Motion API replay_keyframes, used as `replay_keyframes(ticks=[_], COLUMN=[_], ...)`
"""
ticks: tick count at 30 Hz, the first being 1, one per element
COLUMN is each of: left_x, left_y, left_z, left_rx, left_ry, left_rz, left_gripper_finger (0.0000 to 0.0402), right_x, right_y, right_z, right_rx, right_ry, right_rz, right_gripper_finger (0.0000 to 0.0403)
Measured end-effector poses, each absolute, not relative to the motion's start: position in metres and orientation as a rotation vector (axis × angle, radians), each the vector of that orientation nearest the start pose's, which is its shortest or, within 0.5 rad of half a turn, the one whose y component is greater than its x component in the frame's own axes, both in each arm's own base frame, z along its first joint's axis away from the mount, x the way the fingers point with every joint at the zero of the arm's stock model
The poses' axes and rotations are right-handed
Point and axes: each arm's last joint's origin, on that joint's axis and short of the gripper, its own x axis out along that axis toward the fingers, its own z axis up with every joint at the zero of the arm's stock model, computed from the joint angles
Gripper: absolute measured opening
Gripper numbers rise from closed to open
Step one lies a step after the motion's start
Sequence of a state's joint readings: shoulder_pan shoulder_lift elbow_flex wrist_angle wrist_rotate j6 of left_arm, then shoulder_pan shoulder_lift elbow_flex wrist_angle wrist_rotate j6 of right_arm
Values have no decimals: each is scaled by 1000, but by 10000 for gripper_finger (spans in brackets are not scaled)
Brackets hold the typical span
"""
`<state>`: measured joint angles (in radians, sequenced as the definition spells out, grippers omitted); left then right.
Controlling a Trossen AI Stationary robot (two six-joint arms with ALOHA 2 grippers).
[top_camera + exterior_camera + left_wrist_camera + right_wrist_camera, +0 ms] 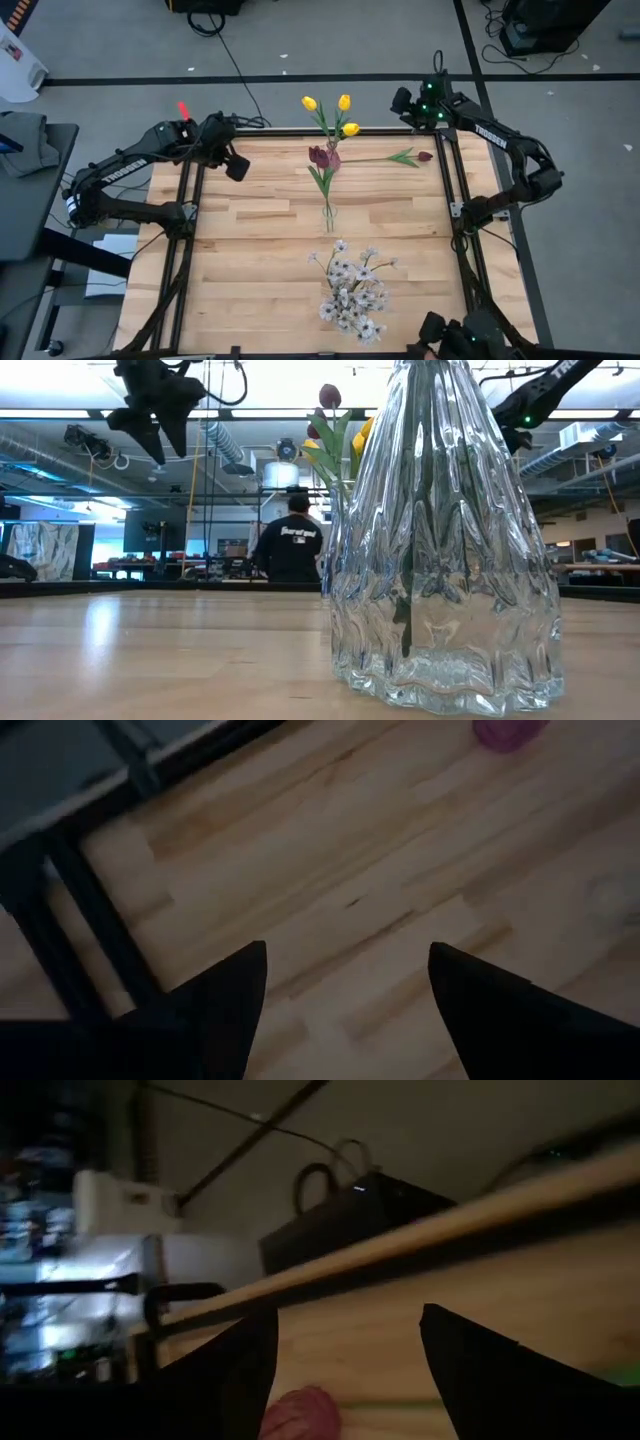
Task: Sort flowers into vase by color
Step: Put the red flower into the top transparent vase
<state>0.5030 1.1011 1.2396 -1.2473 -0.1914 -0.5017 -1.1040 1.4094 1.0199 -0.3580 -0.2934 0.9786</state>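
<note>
A small clear vase [328,214] stands mid-table and holds dark red tulips [320,156]; a pink vase behind it holds yellow tulips. A spray of small white blossoms [352,290] stands in a big ribbed glass vase [445,550] near the table's front edge. One dark red tulip [405,157] lies flat on the table at the far right, bloom [425,156] toward the right. My right gripper [402,100] is open in the air over the far right edge; the pink vase shows between its fingers, apart from them. My left gripper [238,166] is open above the far left of the table.
Black frame rails [190,230] run along the table's left and right sides. Bare wood [250,260] lies between the vases and the left rail. Cables lie on the floor beyond the far edge. A person [292,545] stands in the room behind the table.
</note>
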Motion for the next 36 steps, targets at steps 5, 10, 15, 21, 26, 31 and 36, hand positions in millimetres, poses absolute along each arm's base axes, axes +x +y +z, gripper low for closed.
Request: replay_keyframes(ticks=[5,10,15,21,26,31,36], left_x=[153,154,154,154,155,156,158], left_y=[90,89,88,87,86,86,87], left_z=[346,346,346,345,345,346,347], left_rx=[-405,-341,-335,-357,-416,-472,-503], left_ry=[1032,1065,1068,1071,1057,1036,992], left_rz=[761,659,620,588,558,575,595], left_gripper_finger=[282,282,282,282,282,282,282], right_x=[147,156,163,162,154,146,150], right_y=[-252,-244,-235,-219,-213,-216,-226], right_z=[251,249,248,238,232,219,193], right_rx=[1438,1262,953,588,432,503,643], right_ry=[290,447,627,937,1169,1296,1514], right_rz=[-1056,-923,-669,-563,-636,-641,-536], right_gripper_finger=[249,247,247,247,247,247,247])
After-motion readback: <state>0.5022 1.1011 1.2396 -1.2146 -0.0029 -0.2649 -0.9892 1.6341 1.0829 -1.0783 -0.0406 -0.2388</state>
